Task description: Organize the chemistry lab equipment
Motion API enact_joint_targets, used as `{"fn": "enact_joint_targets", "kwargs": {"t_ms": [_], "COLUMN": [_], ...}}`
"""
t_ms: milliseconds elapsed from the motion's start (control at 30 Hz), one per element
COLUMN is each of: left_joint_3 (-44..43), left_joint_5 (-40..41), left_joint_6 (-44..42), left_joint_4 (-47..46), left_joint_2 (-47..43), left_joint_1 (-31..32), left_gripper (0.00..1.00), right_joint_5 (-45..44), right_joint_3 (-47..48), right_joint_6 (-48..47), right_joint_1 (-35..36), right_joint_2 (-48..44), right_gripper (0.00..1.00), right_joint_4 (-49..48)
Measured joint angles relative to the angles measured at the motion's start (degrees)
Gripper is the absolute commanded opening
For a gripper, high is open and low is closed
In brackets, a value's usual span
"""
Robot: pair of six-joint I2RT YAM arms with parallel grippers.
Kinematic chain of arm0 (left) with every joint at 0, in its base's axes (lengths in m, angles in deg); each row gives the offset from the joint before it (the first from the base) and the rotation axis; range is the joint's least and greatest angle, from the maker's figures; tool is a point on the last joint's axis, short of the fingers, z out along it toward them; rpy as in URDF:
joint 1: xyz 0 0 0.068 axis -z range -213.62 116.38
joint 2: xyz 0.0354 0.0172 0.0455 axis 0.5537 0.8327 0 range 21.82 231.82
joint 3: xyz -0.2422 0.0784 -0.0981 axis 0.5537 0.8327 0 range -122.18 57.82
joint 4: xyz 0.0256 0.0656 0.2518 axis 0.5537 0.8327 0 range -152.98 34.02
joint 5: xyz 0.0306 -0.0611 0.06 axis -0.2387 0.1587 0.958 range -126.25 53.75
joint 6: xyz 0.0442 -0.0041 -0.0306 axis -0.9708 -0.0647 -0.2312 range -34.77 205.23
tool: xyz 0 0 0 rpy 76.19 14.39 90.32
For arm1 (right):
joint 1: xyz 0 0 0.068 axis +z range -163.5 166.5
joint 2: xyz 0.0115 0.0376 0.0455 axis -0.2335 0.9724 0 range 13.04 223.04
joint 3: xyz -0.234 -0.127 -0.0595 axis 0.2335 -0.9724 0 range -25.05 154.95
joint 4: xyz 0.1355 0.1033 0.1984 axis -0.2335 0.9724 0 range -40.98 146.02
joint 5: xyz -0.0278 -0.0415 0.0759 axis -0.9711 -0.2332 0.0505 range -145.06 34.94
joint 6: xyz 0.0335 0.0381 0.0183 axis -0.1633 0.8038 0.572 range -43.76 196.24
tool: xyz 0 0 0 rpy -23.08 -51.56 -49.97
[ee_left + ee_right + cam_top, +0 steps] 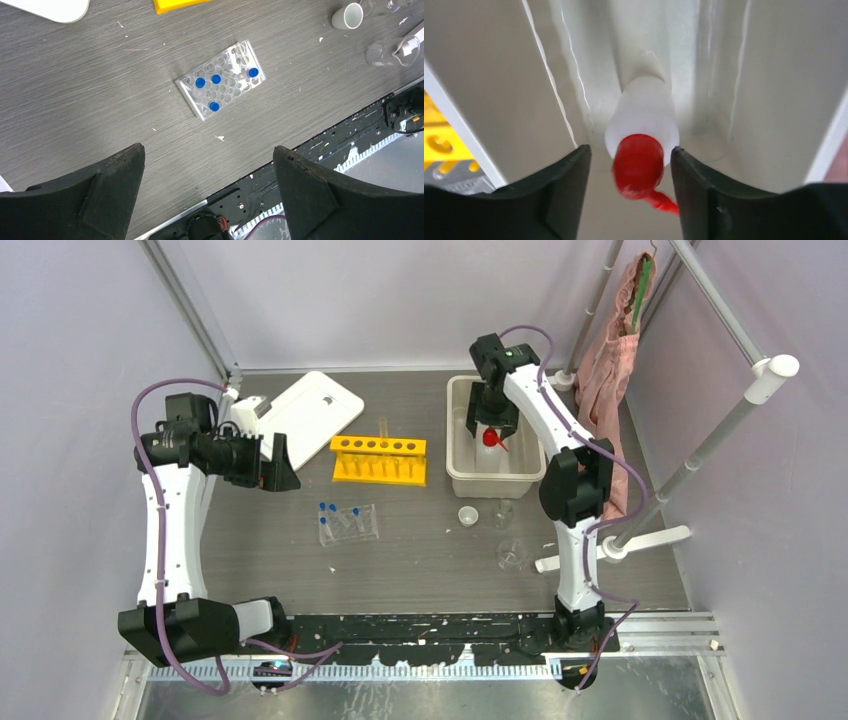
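Observation:
The white squeeze bottle (488,452) with its red spout stands in the white bin (455,430). My right gripper (495,425) hangs over it, and in the right wrist view the fingers (559,195) stand open on either side of the red cap (638,165) with gaps on both sides. My left gripper (275,462) is open and empty, high over the table's left. The clear tray (221,80) holds several blue-capped vials. The yellow rack (379,459) stands mid-table with a glass tube (383,427) behind it. The tiny white cup (467,516) and two small beakers (503,512) (511,555) sit in front of the bin.
A white flat lid (305,410) lies at the back left. The pink cloth (615,360) hangs at the back right. The white pole stand (650,510) leans along the right side, its foot near the beakers.

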Motion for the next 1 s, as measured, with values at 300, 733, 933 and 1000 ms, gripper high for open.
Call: {"fn": "enact_joint_targets", "kwargs": {"t_ms": [300, 733, 933, 1000], "left_joint_3": [0.0, 0.4, 0.5, 0.5], "left_joint_5": [0.0, 0.0, 0.0, 0.0], "left_joint_6": [-0.5, -0.7, -0.8, -0.8], "left_joint_4": [0.0, -0.2, -0.2, -0.2], "left_joint_2": [0.0, 0.0, 0.0, 0.0], "left_joint_1": [0.0, 0.0, 0.0, 0.0], "left_gripper": [1.0, 1.0, 1.0, 1.0], "right_joint_5": [-13.4, -9.3, -3.2, -3.1], "right_joint_3": [15.6, -12.1, -28.8, -29.2], "right_joint_6": [-0.6, -0.9, 0.0, -0.1], "right_joint_1": [0.0, 2.1, 3.2, 3.0], "right_joint_2": [1.5, -23.8, -28.5, -27.1], "right_gripper": [0.84, 0.45, 0.34, 0.29], "right_joint_4": [1.6, -4.2, -7.4, -8.1]}}
